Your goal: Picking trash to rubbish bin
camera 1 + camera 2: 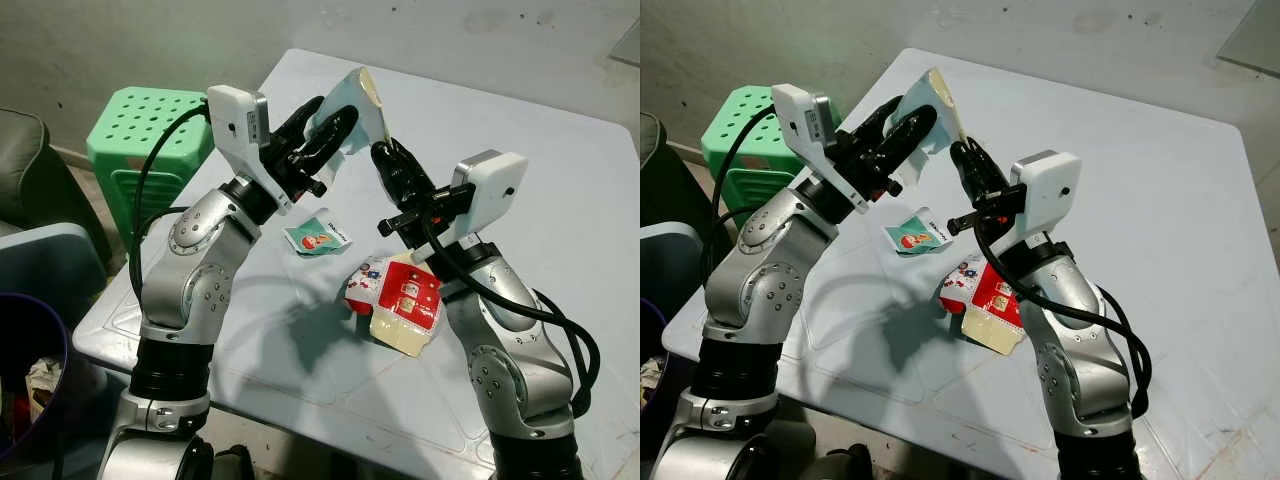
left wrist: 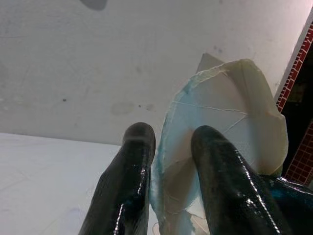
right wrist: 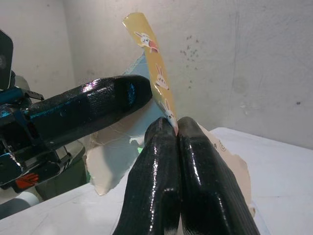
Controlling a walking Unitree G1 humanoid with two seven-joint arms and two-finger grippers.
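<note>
A crumpled pale blue and white wrapper [image 1: 357,98] with a yellow rabbit-printed edge [image 3: 152,55] is held in the air above the white table [image 1: 530,190]. My left gripper [image 1: 335,128] is open around it, the paper between its two spread black fingers [image 2: 133,166]. My right gripper [image 1: 384,156] is shut on the wrapper's yellow edge from the other side, fingertips pressed together [image 3: 174,125]. A small teal sachet [image 1: 317,236] and a red and white flattened carton [image 1: 402,298] lie on the table below the two grippers.
A green plastic stool [image 1: 140,135] stands left of the table. A dark purple bin [image 1: 28,365] with rubbish inside sits at the lower left by the table's corner. A dark seat [image 1: 22,170] is at the far left. A grey wall runs behind.
</note>
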